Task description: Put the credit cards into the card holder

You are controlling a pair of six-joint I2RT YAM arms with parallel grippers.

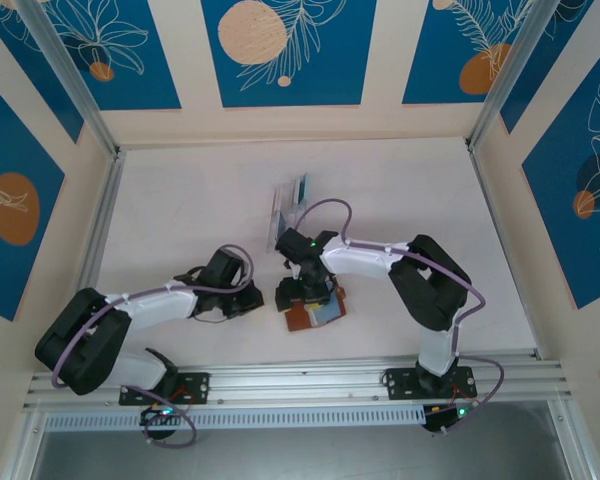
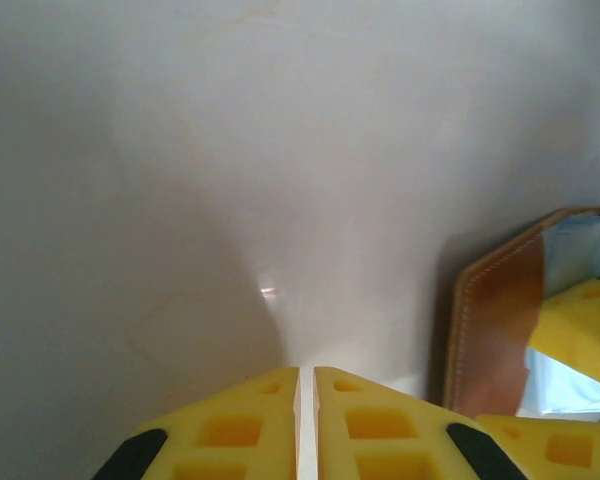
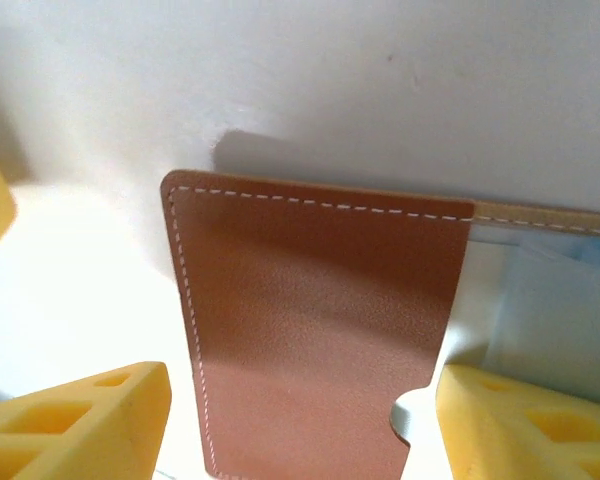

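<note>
1. In the top view, a metal rail [image 1: 300, 380] runs along the bottom of the frame and carries both arm bases. The white table [image 1: 180, 200] stretches up from it.
2. The left gripper [image 2: 306, 390] sits at lower centre-left in the top view, low over bare table. Its yellow fingers [image 2: 230, 430] are pressed almost together, with a thin slit between them and nothing held.
3. Just right of it, near the centre of the top view, lies the card holder [image 1: 302, 318], open on the table. Its brown leather faces up and a pale blue-grey pocket shows at its right side. In the left wrist view its stitched brown edge stands at the right of the frame.
4. The right gripper [image 3: 300, 410] hangs directly over the card holder. Its fingers [image 3: 80, 420] are spread wide, one at the lower left and one at the lower right of its wrist view. The brown flap lies between them, ungripped.
5. Farther up the table, above the card holder in the top view, stands a clear rack [image 1: 280, 215]. The cards [image 1: 301, 188] stand upright in it, with blue and teal edges visible.
</note>
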